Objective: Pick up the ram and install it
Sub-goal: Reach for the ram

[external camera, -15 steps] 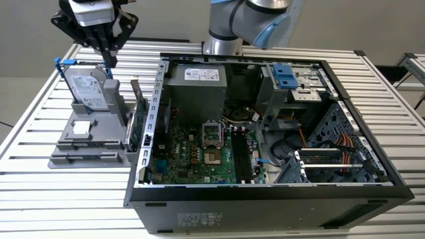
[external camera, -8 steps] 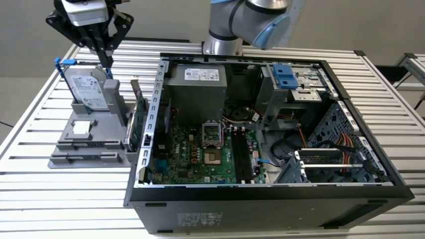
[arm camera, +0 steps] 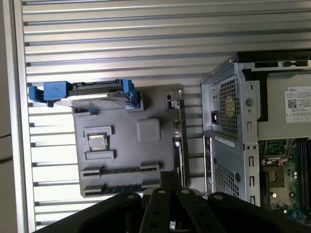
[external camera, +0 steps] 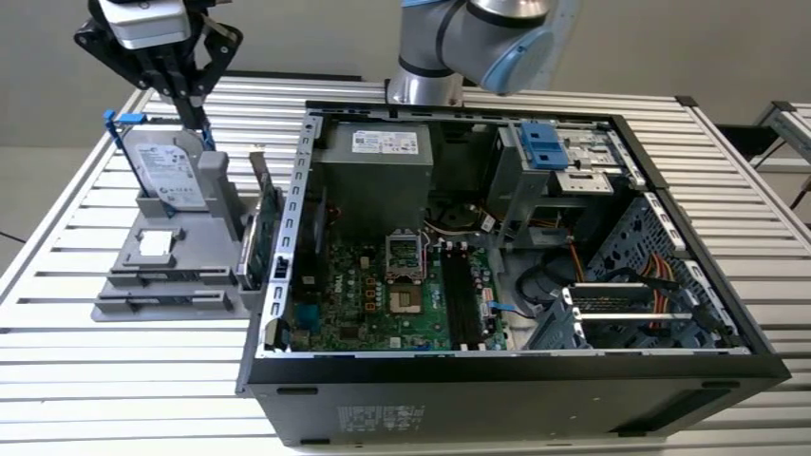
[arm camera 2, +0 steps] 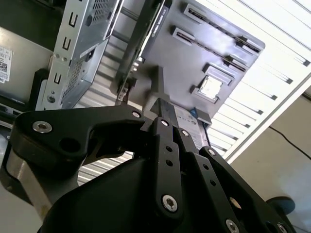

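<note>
Ram we cannot surely pick out; perhaps it is the dark strips in the gray holder's (external camera: 165, 306) front slots. At upper left, the gripper (external camera: 205, 142) hangs over it, fingers seemingly pressed together, empty. The case (external camera: 507, 370) lies open, slots upward for access.

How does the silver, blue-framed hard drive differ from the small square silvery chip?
The silver hard drive stands upright; the square chip lies flat. The hard drive is far larger than the chip and wears a blue frame. Both sit on the grey plastic holder.
</note>
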Motion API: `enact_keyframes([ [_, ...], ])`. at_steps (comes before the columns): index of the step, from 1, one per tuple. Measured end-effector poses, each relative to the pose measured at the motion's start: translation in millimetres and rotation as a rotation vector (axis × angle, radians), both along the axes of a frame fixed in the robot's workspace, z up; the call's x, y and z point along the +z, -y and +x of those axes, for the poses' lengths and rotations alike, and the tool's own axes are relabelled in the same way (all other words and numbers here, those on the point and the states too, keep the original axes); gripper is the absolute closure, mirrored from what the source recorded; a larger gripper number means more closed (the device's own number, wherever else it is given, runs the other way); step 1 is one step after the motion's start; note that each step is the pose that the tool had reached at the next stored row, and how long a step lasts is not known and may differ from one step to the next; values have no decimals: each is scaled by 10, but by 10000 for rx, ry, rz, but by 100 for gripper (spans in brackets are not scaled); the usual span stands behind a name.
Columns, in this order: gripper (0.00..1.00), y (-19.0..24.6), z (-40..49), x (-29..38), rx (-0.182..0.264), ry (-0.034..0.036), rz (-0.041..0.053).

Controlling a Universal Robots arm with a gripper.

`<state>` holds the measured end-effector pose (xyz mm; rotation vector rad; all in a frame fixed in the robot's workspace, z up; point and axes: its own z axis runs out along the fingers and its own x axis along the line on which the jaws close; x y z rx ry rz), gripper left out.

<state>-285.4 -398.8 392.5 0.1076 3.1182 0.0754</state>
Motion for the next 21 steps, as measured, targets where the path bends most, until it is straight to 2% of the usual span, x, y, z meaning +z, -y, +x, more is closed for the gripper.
enact_keyframes([
  [21, 100, 0, -253, 0, 0, -1, 0],
])
